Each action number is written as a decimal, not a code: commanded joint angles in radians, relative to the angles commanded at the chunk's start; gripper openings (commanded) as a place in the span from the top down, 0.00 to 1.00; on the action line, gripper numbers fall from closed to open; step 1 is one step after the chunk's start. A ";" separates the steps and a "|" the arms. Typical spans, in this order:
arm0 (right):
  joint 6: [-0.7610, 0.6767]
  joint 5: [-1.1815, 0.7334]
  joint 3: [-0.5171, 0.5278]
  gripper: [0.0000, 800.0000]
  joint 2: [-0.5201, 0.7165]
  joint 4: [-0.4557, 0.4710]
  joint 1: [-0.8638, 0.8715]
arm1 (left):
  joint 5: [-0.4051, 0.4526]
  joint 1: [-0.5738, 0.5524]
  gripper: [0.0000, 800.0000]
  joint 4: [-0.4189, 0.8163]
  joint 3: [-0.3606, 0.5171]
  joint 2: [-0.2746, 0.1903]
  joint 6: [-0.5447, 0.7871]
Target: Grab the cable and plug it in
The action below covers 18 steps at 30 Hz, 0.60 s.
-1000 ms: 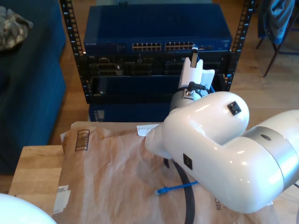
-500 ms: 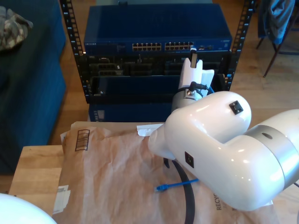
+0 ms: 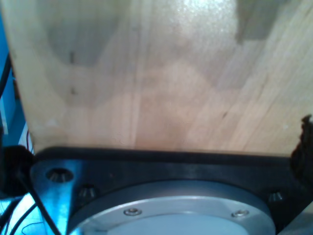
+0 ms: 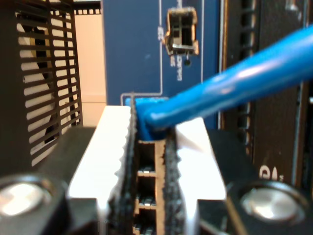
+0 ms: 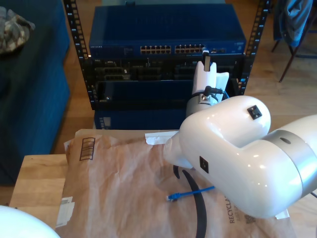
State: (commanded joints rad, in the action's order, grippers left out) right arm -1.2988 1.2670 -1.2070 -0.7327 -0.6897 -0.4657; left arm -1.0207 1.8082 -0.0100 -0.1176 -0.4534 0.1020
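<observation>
cable (image 4: pixel 230 85): thin bright-blue patch lead. one end is up at my second gripper, in front of the rack; the other end, with its small plug, lies loose on the brown paper (image 5: pixel 124 183) near the lower middle of the exterior view, partly hidden by the arm's big white joint.
my second gripper (image 4: pixel 150 147): the toothed pads are drawn close together with the blue end of the lead pinched between them near their tips; the cord runs off sideways from the grip.
my first gripper: its wrist view looks onto bare light wood (image 3: pixel 161 73) and a black mounting flange; it is apart.
rack (image 5: pixel 166 47): blue switch with a row of ports along its front, just above the white fingers in the exterior view. in the second wrist view a single socket (image 4: pixel 182 30) sits in the blue panel beyond the pads.
handling: i judge the lead light and limp, the jacket smooth and apt to slide or twist in the pads; the plug and its latch look small and breakable.
where to hold: close behind the plug, on the stiff boot, so the tip cannot droop.
risk: the trailing length could snag on the arm.
</observation>
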 joint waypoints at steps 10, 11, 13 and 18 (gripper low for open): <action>-0.038 0.006 0.052 1.00 0.021 0.003 -0.006 | 0.000 0.000 0.00 0.002 0.000 0.000 0.000; -0.040 0.006 0.051 1.00 0.021 0.003 -0.006 | 0.000 0.000 0.00 0.000 0.000 0.000 0.000; -0.040 0.006 0.048 1.00 0.021 0.003 -0.006 | 0.000 0.000 0.00 0.000 0.000 0.000 0.000; -0.041 0.006 0.032 1.00 0.018 0.009 -0.006 | 0.000 0.000 0.00 0.000 0.000 0.000 0.000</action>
State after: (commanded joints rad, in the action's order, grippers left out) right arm -1.3403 1.2731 -1.1747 -0.7142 -0.6805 -0.4718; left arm -1.0207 1.8082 -0.0100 -0.1176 -0.4534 0.1020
